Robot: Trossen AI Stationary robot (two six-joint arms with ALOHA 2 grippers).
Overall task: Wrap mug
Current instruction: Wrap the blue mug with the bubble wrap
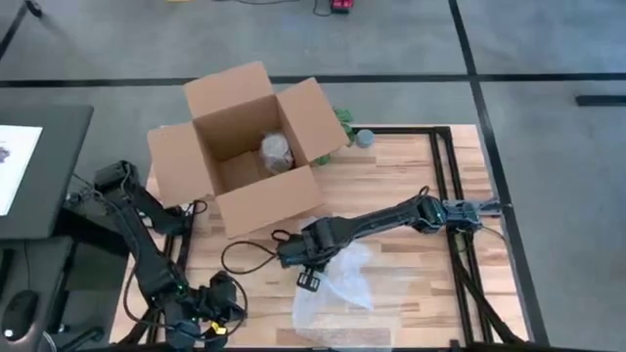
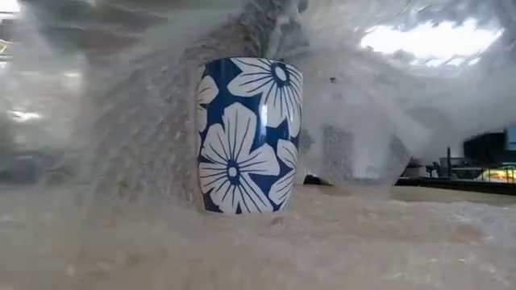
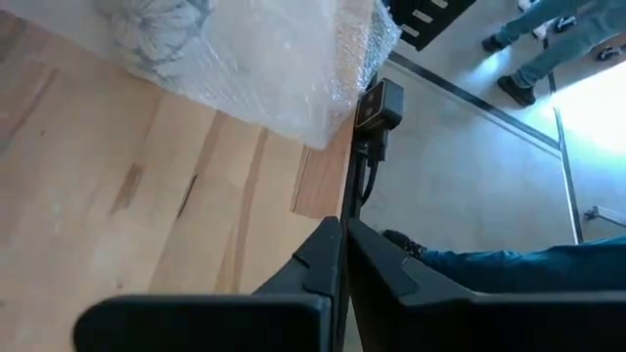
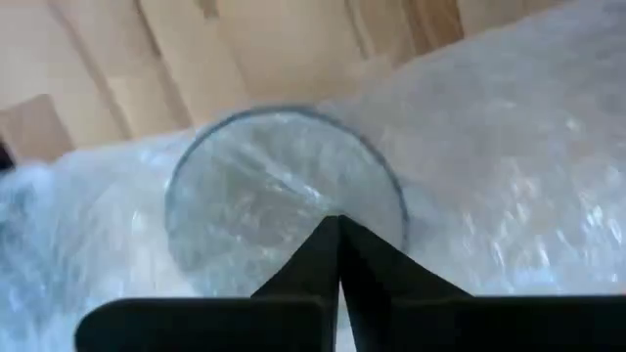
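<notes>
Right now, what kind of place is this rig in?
Probably a lab or workshop packing station: wooden table on a bare concrete floor, an open cardboard box, and bubble wrap around a mug.

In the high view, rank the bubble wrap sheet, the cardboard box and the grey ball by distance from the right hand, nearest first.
1. Bubble wrap sheet, directly under the right hand.
2. Cardboard box, at the table's far-left corner.
3. Grey ball, at the far edge, beside the box.

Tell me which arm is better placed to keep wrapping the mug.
The right. Its gripper is directly over the mug at the bubble wrap, while the left gripper sits at the table's near-left corner.
</notes>
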